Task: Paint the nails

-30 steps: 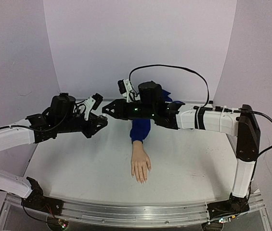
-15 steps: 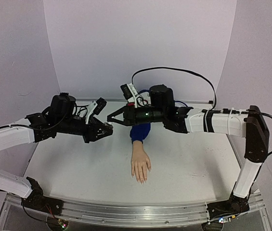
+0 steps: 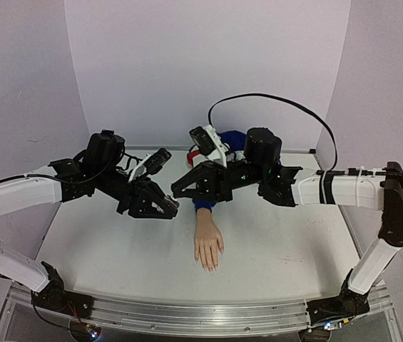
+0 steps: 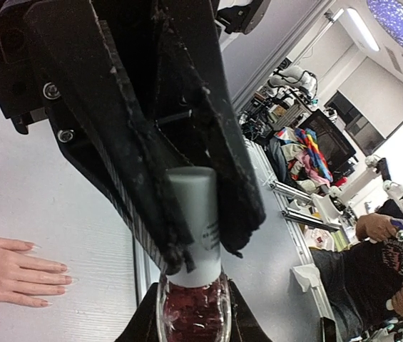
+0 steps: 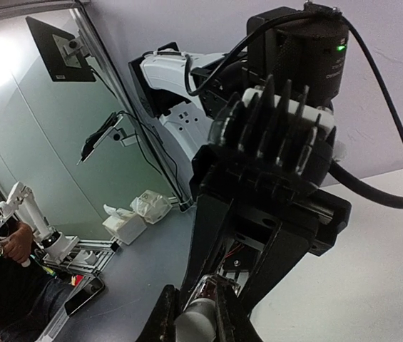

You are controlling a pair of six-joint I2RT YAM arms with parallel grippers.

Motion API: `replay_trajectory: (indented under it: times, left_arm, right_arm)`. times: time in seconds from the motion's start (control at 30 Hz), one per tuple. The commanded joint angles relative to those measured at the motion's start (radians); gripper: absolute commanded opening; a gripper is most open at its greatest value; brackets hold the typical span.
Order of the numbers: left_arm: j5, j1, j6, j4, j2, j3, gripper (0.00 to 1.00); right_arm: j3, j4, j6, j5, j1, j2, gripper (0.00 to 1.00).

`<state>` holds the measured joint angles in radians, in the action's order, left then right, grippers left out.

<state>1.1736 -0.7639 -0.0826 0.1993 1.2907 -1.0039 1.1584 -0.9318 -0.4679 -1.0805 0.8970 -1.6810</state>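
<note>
Table (image 3: 115, 263): white, with the mannequin hand near its centre.
Mannequin hand (image 3: 208, 244): palm down, fingers toward 6 o'clock.
Left gripper (image 4: 205, 242): clamped on the polish bottle's glass body, raised at the hand's 11 o'clock.
Right gripper (image 5: 197, 313): clamped on the cap, tip to tip with the left.
Polish bottle (image 4: 192, 317): dark red, held in the air.
Cap (image 4: 194, 206): white.
Nails (image 4: 64, 268): pale, at the hand's 6 o'clock end, well apart from the bottle.

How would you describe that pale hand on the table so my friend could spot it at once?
Start at the white table, where the left arm and the right arm reach in from either side. Between them, in the middle, lies a fake hand in a blue sleeve, fingers pointing toward the arms' bases. It is the only skin-coloured thing there.
</note>
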Motion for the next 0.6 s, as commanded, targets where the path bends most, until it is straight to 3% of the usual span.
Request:
replay_trajectory:
  times: [0.0,0.07,0.13,0.23,0.37,0.47,0.57]
  left_arm:
    - [-0.166,0.017,0.080,-0.095,-0.080,-0.022,0.00]
    - [-0.303,0.017,0.133,-0.095,-0.112,0.009,0.00]
    - [-0.426,0.017,0.155,-0.094,-0.147,0.037,0.00]
    - [-0.618,0.013,0.200,-0.093,-0.203,0.082,0.00]
    - [-0.817,0.008,0.231,-0.095,-0.244,0.121,0.00]
    - [-0.943,0.008,0.235,-0.095,-0.248,0.132,0.00]
    - [-1.032,0.008,0.198,-0.094,-0.225,0.123,0.00]
  right_arm:
    - [0.004,0.036,-0.008,0.019,-0.007,0.032,0.09]
    - [0.016,0.089,0.002,0.134,-0.009,0.036,0.10]
    - [0.035,0.146,-0.007,0.233,-0.016,0.036,0.18]
    - [0.071,0.208,-0.031,0.309,-0.020,0.023,0.50]
    - [0.104,0.264,-0.080,0.414,-0.020,0.000,0.72]
    - [0.120,0.265,-0.145,0.481,-0.019,-0.024,0.80]
    - [0.174,0.256,-0.219,0.492,-0.012,-0.082,0.81]
